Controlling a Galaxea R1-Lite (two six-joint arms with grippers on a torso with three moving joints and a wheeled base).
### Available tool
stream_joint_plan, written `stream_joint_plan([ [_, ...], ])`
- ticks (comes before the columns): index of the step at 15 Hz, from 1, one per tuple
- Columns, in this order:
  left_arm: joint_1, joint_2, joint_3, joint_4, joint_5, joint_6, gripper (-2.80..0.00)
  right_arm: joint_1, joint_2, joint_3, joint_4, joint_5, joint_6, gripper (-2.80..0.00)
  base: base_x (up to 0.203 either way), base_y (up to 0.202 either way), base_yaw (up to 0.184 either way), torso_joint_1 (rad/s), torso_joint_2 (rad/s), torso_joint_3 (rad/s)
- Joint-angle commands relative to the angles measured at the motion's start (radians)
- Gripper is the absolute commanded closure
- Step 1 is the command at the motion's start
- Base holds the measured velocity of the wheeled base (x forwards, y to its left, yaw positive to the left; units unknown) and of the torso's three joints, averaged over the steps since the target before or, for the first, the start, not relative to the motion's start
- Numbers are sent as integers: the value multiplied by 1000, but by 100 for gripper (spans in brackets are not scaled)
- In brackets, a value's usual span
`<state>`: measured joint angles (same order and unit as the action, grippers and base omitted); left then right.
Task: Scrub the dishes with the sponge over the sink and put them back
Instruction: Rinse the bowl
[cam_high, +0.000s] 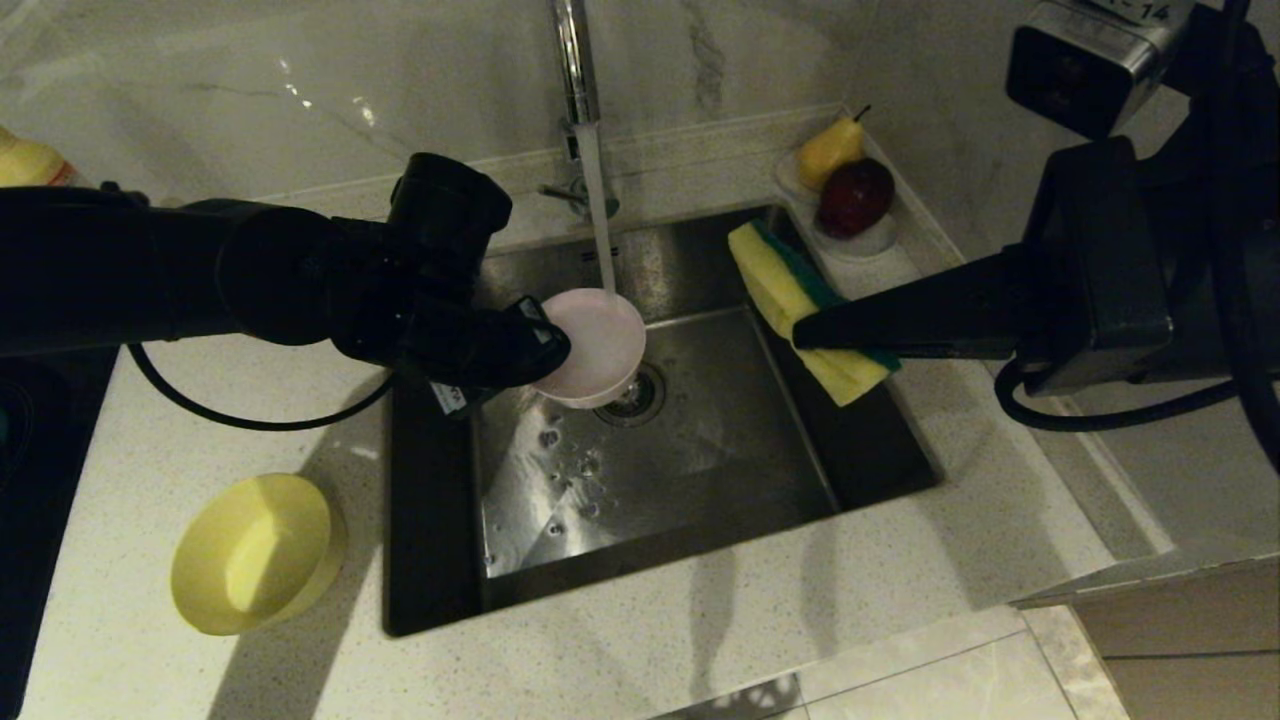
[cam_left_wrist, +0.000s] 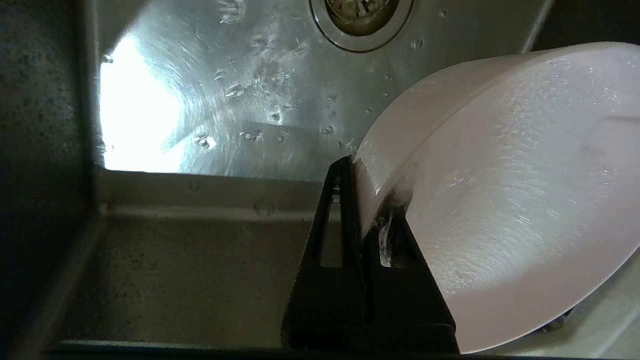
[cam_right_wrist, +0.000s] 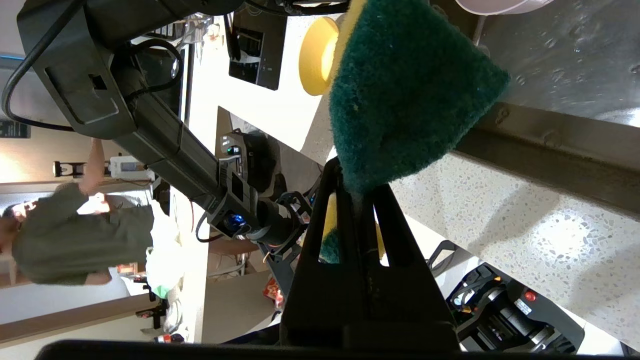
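Over the steel sink (cam_high: 700, 480), my left gripper (cam_high: 545, 345) is shut on the rim of the pale pink bowl (cam_high: 595, 345), which is tilted under the running tap water (cam_high: 598, 215). In the left wrist view the wet pink bowl (cam_left_wrist: 510, 190) fills one side, its rim pinched by my left gripper (cam_left_wrist: 367, 195). My right gripper (cam_high: 810, 333) is shut on the sponge (cam_high: 790, 300), held above the sink's right edge with the yellow foam toward the bowl. Its green face (cam_right_wrist: 405, 95) shows in the right wrist view, clamped by my right gripper (cam_right_wrist: 352, 187). A yellow bowl (cam_high: 255, 555) lies on the counter, front left.
The faucet (cam_high: 572, 70) rises behind the sink. A white dish (cam_high: 860, 240) with a yellow pear (cam_high: 828, 150) and a dark red fruit (cam_high: 855, 195) sits at the sink's back right corner. The drain strainer (cam_left_wrist: 360, 15) lies below the bowl.
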<state>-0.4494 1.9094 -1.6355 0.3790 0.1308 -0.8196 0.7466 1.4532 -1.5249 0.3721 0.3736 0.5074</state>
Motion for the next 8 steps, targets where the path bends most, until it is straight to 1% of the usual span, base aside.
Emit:
stream_joint_plan([
  [1,1,-12,2,-2,8,-2,0,0,1,0,2,2,3,0,0,0,0,0,0,0],
  [3,5,-34,5,-16,33,0,0,0,-2,4,4,2,5,0,0,0,0,0,0,0],
  [5,9,-54,13,-92,91,13,0,0,-7,11,2,2,5,0,0,0,0,0,0,0],
  [6,17,-64,23,-143,133,34,0,0,-8,11,2,2,5,0,0,0,0,0,0,0],
  [8,24,-97,77,-227,188,129,0,-1,-15,13,2,1,5,0,0,0,0,0,0,0],
])
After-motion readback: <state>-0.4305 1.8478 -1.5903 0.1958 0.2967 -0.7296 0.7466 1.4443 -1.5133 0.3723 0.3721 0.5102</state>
